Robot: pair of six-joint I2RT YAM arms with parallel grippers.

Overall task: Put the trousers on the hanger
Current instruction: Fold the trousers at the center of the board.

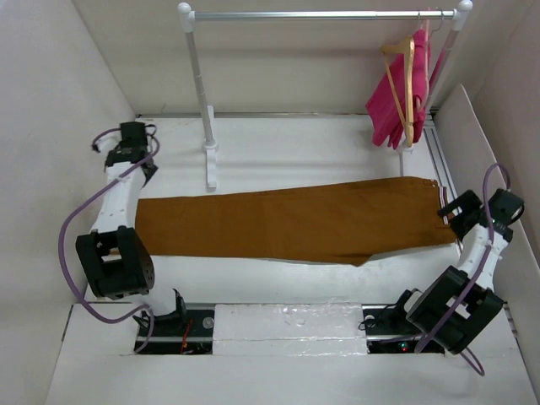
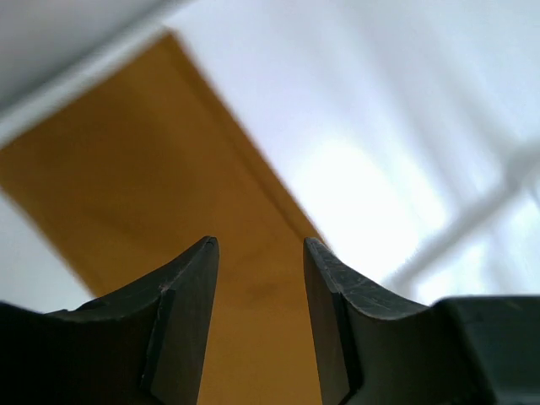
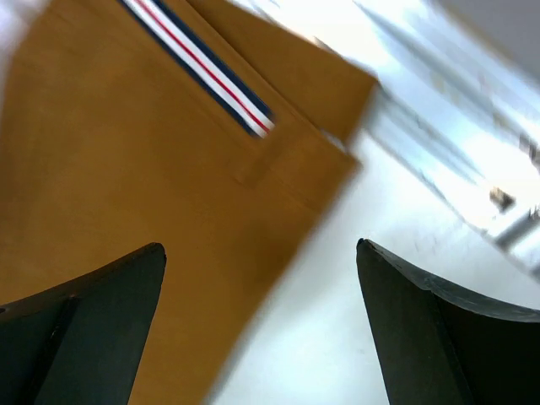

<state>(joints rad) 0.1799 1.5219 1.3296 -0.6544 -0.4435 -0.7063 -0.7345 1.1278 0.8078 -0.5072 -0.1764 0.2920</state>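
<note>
trousers [image 1: 295, 224] spread flat and lengthwise across the table [image 1: 295, 152], waistband end at the right, leg ends at the left. hanger [image 1: 407, 84] up on the rail [image 1: 321, 14] at the far right, well apart from the cloth, hung close against a pink garment [image 1: 390, 101]; cannot tell whether carrying it

left gripper [image 2: 257, 245] over the leg end, jaws partly apart with nothing between them, only rust-brown cloth and bare table below. right gripper [image 3: 260, 246] over the waistband corner, jaws spread wide, gripping nothing; striped inner band [image 3: 202, 67] just ahead of the jaws

likely soft, limp and light: no stiffness to count on, so bound to sag and fold wherever unsupported, and to drag on the table if lifted from one end only. probably not slippery in the grip, not fragile either. best taken at the waistband, likely the thickest and firmest part, pinching right at the edge near the striped band and through both layers; a second hold at the leg hems to keep the length taut. worth pressing down onto the table to get under the edge, given a flat lie with no lip to catch. some risk of catching only the top layer and leaving the rest trailing
</note>
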